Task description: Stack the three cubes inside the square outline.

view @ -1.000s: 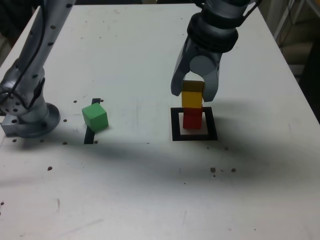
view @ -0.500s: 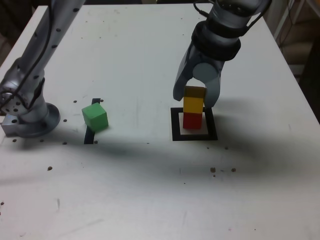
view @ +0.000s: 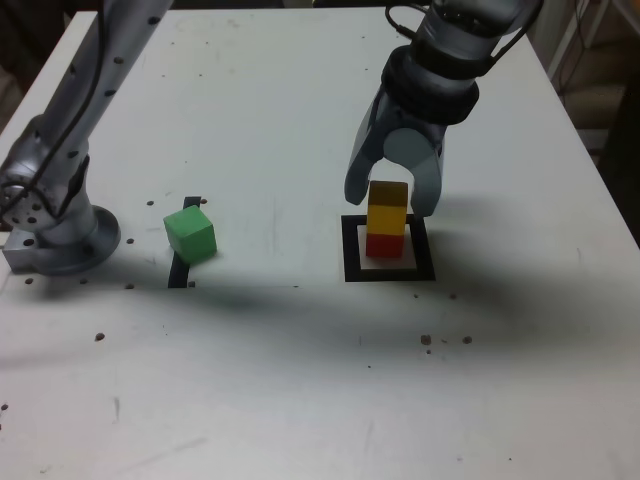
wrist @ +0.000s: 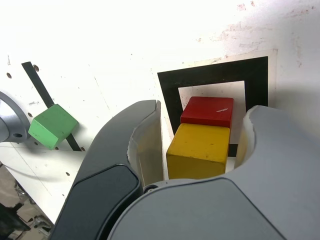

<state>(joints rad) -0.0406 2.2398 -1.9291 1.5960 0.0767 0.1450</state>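
While the gripper (view: 392, 196) straddles the yellow cube (view: 387, 208) atop red (view: 384, 244), jaws parted, gripping nothing; green cube (view: 190, 234) well apart on black strip (view: 181, 268)

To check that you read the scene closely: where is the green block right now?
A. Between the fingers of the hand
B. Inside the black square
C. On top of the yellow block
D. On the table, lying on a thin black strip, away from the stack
D: the green block lies on the thin black strip, apart from the yellow block stacked on the red block.
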